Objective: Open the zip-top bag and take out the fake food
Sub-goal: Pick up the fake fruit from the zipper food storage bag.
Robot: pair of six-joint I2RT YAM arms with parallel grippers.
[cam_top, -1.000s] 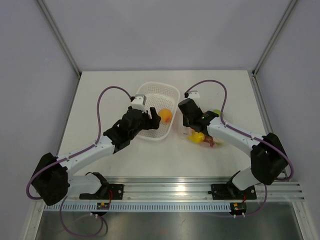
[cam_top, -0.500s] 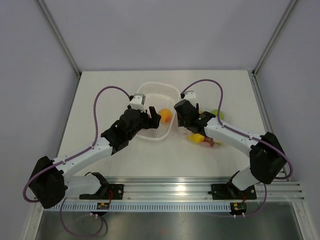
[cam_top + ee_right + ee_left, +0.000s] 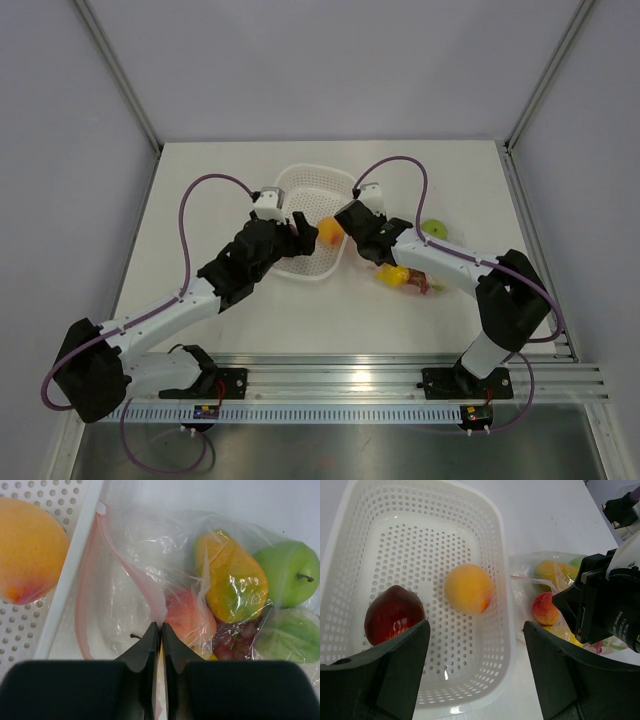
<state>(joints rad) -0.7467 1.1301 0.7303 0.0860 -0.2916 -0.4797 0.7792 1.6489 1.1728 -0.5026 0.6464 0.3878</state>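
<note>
**Right gripper pinches the bag beside the basket; left gripper hangs open over it**

The white basket [image 3: 410,545] sits on the table [image 3: 220,180]. The zip-top bag [image 3: 135,550] lies just beside the basket's right wall, its crinkled film up against the rim. The right gripper [image 3: 161,629] is clenched on the bag. Its two fingertips are pressed together on the film, right at the pink zip strip [image 3: 131,567] on the side of the bag nearest the basket.

Most of the fake food [image 3: 232,577] is inside the bag, on the side away from the basket. There is a yellow-orange piece, a green apple [image 3: 285,572], a reddish fruit [image 3: 187,617], a pale green leafy piece [image 3: 292,637] and a dark red bunch [image 3: 231,644].

Two pieces lie inside the basket: an orange fruit [image 3: 468,587] near its right wall and a dark red apple [image 3: 394,614] near its left wall.

The left gripper [image 3: 475,630] hovers above the basket with its fingers spread wide, grasping nothing.
</note>
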